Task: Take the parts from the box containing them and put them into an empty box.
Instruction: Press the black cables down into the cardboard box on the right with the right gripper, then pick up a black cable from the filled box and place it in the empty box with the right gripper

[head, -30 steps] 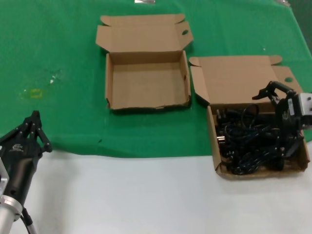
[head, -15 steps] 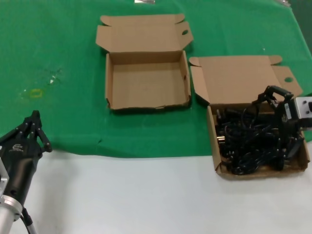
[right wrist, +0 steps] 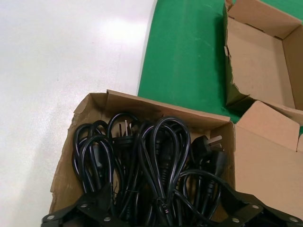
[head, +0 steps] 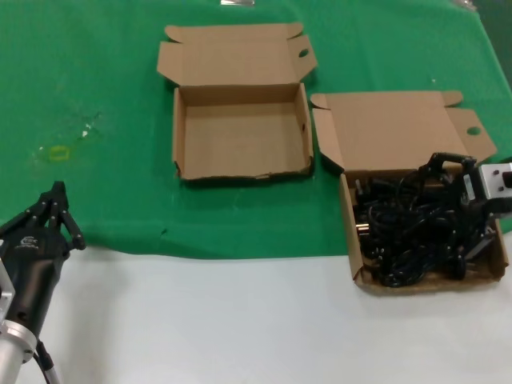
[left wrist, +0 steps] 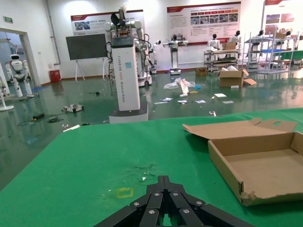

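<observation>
Since the earlier head frames the right gripper (head: 454, 192) has sunk lower into the box containing them (head: 358, 256), its linkage now closer to the tangle of black cords, while the left arm has not shifted.

From the head view, that box sits at the right, straddling the near edge of the green cloth (head: 96, 72) and the white table (head: 200, 320), lid folded back toward the far side. The parts (head: 404, 232) fill it — looped black cords with plugs. The right gripper is down among them on the box's right side, fingers spread apart, nothing visibly clamped. The empty box (head: 182, 140) lies farther away and to the left, fully on the cloth, with a wavy near rim. The left gripper (head: 56, 212) waits at the near left, over the cloth's near edge, fingers drawn together to a point.

From the left wrist view, the left gripper (left wrist: 163, 215) shows its fingers meeting above the cloth (left wrist: 71, 165), with the empty box (left wrist: 227, 172) off to one side and a hall of robots (left wrist: 125, 56) beyond.

From the right wrist view, the right gripper (right wrist: 165, 208) has its two fingers wide apart — one at each side of the cord pile (right wrist: 156, 156), just over the loops. The cord box's wall (right wrist: 66, 165) rests on the white table (right wrist: 57, 56); the empty box (right wrist: 232, 80) lies beyond on the cloth
</observation>
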Controlling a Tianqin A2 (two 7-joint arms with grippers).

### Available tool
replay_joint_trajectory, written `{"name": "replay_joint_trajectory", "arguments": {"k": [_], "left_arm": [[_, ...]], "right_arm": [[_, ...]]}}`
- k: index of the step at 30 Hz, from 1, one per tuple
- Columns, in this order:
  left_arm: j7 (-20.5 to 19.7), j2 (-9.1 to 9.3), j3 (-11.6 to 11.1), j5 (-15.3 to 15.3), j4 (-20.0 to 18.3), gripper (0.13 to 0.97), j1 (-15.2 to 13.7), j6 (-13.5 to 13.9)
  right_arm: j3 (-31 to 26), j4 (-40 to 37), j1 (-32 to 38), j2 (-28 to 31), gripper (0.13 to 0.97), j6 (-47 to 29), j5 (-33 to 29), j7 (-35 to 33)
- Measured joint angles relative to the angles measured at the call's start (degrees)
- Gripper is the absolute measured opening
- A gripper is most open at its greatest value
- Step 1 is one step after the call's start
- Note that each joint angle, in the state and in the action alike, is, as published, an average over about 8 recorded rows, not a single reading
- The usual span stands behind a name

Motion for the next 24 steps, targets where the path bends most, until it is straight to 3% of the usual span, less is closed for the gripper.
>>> {"name": "replay_joint_trajectory", "arguments": {"k": [8, 24], "left_arm": [[0.00, 0.00, 0.00, 0.00, 0.00, 0.144, 0.00, 0.00], [0.00, 0.00, 0.00, 0.00, 0.00, 0.144, 0.00, 0.00]], "right_arm": [[0.03, 0.24, -0.26, -0.01, 0.792, -0.16, -0.27, 0.31], [0.28, 2.41, -1.37, 1.12, 0.414, -0.57, -0.66, 1.32]]}}
